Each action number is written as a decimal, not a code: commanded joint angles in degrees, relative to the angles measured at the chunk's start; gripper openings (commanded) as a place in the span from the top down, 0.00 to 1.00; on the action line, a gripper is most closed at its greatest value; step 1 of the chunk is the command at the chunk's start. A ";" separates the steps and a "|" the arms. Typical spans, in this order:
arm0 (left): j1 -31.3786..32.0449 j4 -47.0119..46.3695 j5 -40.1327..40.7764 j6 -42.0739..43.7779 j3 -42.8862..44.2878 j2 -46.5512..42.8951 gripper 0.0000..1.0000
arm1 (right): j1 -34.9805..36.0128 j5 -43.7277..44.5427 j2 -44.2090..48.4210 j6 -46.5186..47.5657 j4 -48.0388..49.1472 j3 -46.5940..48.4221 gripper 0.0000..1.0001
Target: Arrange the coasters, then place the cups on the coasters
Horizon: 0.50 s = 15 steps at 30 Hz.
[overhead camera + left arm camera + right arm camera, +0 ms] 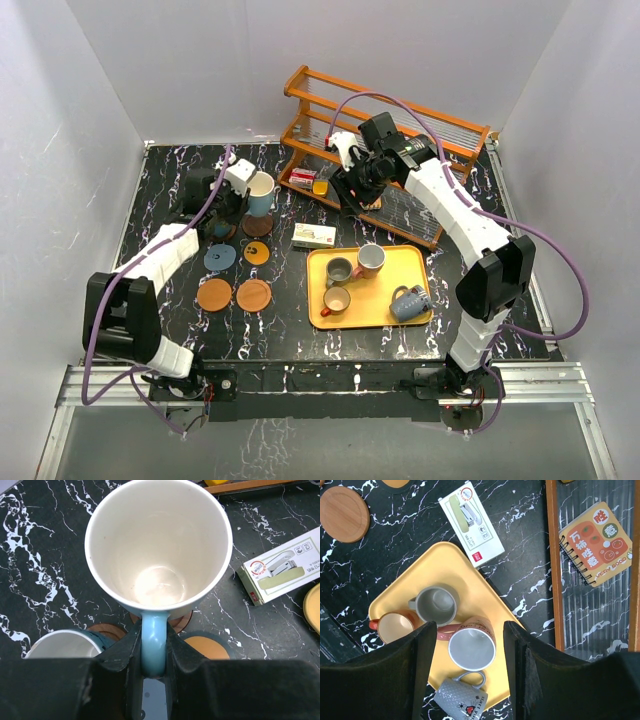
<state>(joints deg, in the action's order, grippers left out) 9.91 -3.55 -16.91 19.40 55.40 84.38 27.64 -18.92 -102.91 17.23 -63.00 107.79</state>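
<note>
While the left jaws are closed almost fully on its handle, one on each side, the light blue mug sits at the far left of the worktop. It is over a dark brown coaster that shows past its base. Whether it rests there or hangs just above cannot be told.

- **Handling (judged):** glazed ceramic, stiff and slick, fairly heavy for its size, and likely to chip if knocked. Held by the handle, its weight hangs to one side, so it wants to tip. It should be kept upright and lowered gently.
- **Second mug:** just beside the first, on its near-left side, on its own coaster.
- **Yellow tray, near right:** holds a grey mug, a pink mug and an orange-brown mug, all upright, and a blue-grey mug lying on its side. The handle or the rim wall looks the best hold. The mug on its side would need righting.
- **Right jaws:** about half open and empty, hanging over the wooden rack at the far right.
- **Bare coasters, near left:** orange, blue-grey, and two orange-brown. They are probably thin, light and rigid, and lie flat on the worktop, so the edge is the only purchase.
</note>
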 commanded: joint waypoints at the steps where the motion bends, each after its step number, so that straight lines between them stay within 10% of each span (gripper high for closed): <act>1: 0.00 -7.25 -1.51 -2.10 -0.34 0.13 1.00 | -0.22 0.37 2.81 0.21 1.39 -0.19 0.46; 15: -0.07 -8.80 -1.21 -0.61 -2.65 1.89 1.00 | -0.22 0.21 2.81 0.46 1.35 -1.08 0.46</act>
<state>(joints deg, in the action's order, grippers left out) 9.91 -6.59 -17.06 17.98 52.97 87.02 27.64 -18.92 -102.78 17.43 -63.00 106.96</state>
